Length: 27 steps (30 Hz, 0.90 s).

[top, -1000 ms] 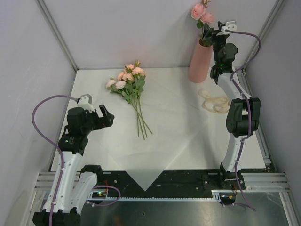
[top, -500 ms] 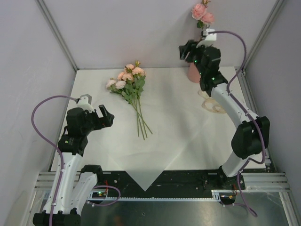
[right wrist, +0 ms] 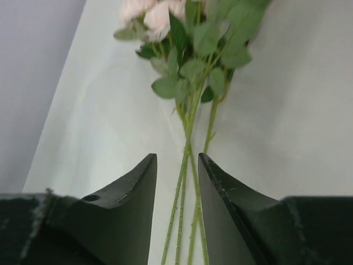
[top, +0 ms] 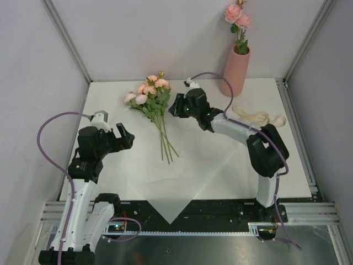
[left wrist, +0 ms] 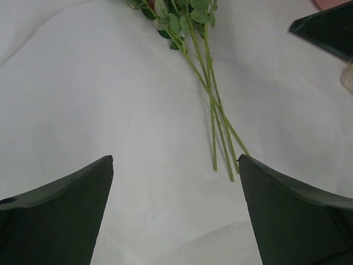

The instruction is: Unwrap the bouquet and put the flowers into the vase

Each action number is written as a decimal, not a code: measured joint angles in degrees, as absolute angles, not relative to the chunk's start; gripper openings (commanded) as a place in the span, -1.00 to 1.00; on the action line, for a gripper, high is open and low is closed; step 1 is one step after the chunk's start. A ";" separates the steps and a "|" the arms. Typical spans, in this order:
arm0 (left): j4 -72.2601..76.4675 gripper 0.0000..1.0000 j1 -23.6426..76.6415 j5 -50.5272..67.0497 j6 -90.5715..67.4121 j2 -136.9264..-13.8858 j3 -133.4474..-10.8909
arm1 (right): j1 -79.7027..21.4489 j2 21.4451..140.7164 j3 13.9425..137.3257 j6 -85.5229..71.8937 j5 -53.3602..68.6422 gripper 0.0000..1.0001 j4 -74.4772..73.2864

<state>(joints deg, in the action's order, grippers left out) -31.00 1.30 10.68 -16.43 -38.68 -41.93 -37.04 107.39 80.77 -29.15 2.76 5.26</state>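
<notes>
Green stems point(right wrist: 188, 130) run straight ahead from the right gripper point(right wrist: 176, 161), lengthwise beneath its narrow gap, with nothing pinched. The pink flowers point(right wrist: 157, 14) lie at their far end. The left gripper point(left wrist: 175, 161) gapes wide, farther from them. The vase point(top: 236, 70) stands well beyond the right gripper, off to its right.

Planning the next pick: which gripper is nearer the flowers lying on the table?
Right. The right gripper hovers just beside the flowers, lined up with their stems; the left gripper sits apart, toward the front-left.
</notes>
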 measured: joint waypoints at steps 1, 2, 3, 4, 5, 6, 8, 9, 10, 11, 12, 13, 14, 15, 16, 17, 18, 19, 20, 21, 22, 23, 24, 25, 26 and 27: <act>-31.00 0.99 1.30 10.74 -16.45 -38.63 -41.93 | -37.74 108.55 80.77 -30.17 3.14 -0.17 5.43; -31.00 0.99 1.30 10.76 -16.43 -38.61 -41.93 | -38.37 109.95 80.79 -31.46 3.73 -0.17 5.89; -30.98 0.99 1.30 10.81 -16.45 -38.59 -41.93 | -38.87 111.42 80.82 -32.71 4.25 -0.17 6.35; -31.00 0.99 1.30 10.90 -16.45 -38.59 -41.93 | -39.22 113.12 81.03 -33.93 4.67 -0.17 6.70; -31.00 0.99 1.30 10.94 -16.45 -38.57 -41.95 | -39.42 114.65 81.25 -34.96 5.08 -0.17 7.07; -30.98 0.99 1.30 11.00 -16.45 -38.57 -41.93 | -39.55 116.20 81.62 -35.92 5.32 -0.17 7.29; -30.98 0.99 1.30 11.16 -16.45 -38.57 -41.93 | -39.66 118.98 83.00 -37.45 5.76 -0.17 7.57; -30.98 0.99 1.30 11.25 -16.45 -38.57 -41.93 | -39.68 120.57 84.09 -38.11 6.13 -0.17 7.68; -30.96 0.99 1.30 11.31 -16.47 -38.57 -41.93 | -39.68 121.82 85.06 -38.79 6.52 -0.17 7.84; -30.98 0.99 1.30 11.38 -16.47 -38.57 -41.93 | -39.70 123.02 86.04 -39.27 6.79 -0.17 8.03; -30.96 0.99 1.30 11.53 -16.45 -38.57 -41.93 | -39.70 123.83 86.76 -39.66 7.01 -0.17 8.21; -30.98 0.99 1.30 11.64 -16.47 -38.57 -41.93 | -39.70 124.68 87.50 -40.29 7.16 -0.17 8.58; -30.98 0.99 1.30 11.79 -16.45 -38.57 -41.93 | -39.70 125.32 88.18 -40.60 7.27 -0.17 8.71; -30.96 0.99 1.30 11.92 -16.47 -38.57 -41.93 | -39.70 125.93 88.86 -40.91 7.42 -0.17 8.80; -30.96 0.99 1.30 12.03 -16.45 -38.57 -41.93 | -39.70 126.52 89.65 -41.10 7.57 -0.17 8.82; -30.96 0.99 1.30 12.16 -16.45 -38.57 -41.95 | -39.70 126.96 90.26 -41.34 7.62 -0.17 8.88; -30.96 0.99 1.30 12.21 -16.45 -38.57 -41.93 | -39.70 127.44 90.96 -41.54 7.73 -0.18 8.91; -30.96 0.99 1.30 12.23 -16.47 -38.57 -41.93 | -39.70 127.90 91.66 -41.78 7.86 -0.18 8.95; -30.96 0.99 1.30 12.23 -16.45 -38.57 -41.93 | -39.70 128.16 91.98 -41.85 7.94 -0.18 9.04; -30.96 0.99 1.30 12.23 -16.47 -38.57 -41.95 | -39.68 128.49 92.44 -42.02 7.99 -0.19 9.04; -30.96 0.99 1.30 12.23 -16.47 -38.57 -41.93 | -39.68 128.88 92.97 -42.06 8.03 -0.18 9.15; -30.94 0.99 1.30 12.23 -16.47 -38.57 -41.93 | -39.68 129.36 93.58 -42.15 8.03 -0.19 9.13; -30.94 0.99 1.30 12.25 -16.47 -38.57 -41.93 | -39.68 129.82 94.21 -42.30 8.03 -0.19 9.13; -30.94 0.99 1.30 12.25 -16.47 -38.57 -41.93 | -39.68 130.21 94.70 -42.48 8.03 -0.19 9.13; -30.94 0.99 1.30 12.25 -16.47 -38.57 -41.93 | -39.68 130.76 95.35 -42.59 8.03 -0.19 9.10; -30.94 0.99 1.30 12.27 -16.47 -38.57 -41.93 | -39.68 131.07 95.68 -42.70 8.01 -0.20 9.08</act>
